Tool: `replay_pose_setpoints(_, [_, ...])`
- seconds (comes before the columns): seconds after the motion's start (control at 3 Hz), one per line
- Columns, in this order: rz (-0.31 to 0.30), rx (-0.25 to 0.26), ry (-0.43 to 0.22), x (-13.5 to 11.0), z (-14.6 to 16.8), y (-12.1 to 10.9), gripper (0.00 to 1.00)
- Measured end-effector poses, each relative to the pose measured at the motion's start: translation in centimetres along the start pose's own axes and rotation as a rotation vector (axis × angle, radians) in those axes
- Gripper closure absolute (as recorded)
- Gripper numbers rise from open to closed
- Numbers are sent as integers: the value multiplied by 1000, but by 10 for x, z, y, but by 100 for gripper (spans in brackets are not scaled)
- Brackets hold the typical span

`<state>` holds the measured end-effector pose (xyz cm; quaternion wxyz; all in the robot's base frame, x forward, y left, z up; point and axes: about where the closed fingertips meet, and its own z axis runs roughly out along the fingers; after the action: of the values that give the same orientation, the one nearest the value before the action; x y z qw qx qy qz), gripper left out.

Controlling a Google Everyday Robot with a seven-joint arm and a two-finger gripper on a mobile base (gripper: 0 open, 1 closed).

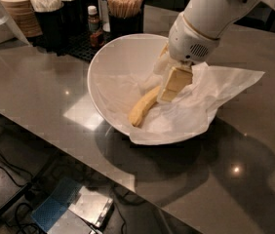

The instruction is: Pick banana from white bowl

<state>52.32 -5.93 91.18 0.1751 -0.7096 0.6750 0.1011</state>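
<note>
1. Risks from this position:
   - The banana point(144, 108) lies on loose crumpled paper point(225, 84) lining the white bowl point(94, 74). In my judgement, paper could be pinched along with the fruit and lift with it.
   - The gripper point(169, 94) is above the banana's upper end only, well off the middle. A hold taken there would likely let the free lower end swing, or let the fruit slide out.
   - The bowl's rim is tilted. A sideways drag during the lift might rock or shift it across the table point(54, 96).
2. Gripper state: it is down inside the bowl, on the side toward the table's far right. Whether it has closed on the banana cannot be told, since the contact is hidden.
3. Location: the banana rests in the bowl's floor. The bowl stands mid-table, nearer the near edge than the cup holders point(59, 18) at the far left corner.
4. Orientation: the long axis runs diagonally. The visible blunt end points toward the near edge, and the other end runs up toward the far right, hidden behind the gripper. Which end is the stem cannot be told.
</note>
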Motion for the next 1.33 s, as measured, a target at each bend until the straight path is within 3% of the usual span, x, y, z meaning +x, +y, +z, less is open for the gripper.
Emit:
replay_pose_setpoints(0.67, [8,-36,16,-2,43,-16,35])
replay_pose_setpoints(1.33, [81,-38,13,14,65,-18,36])
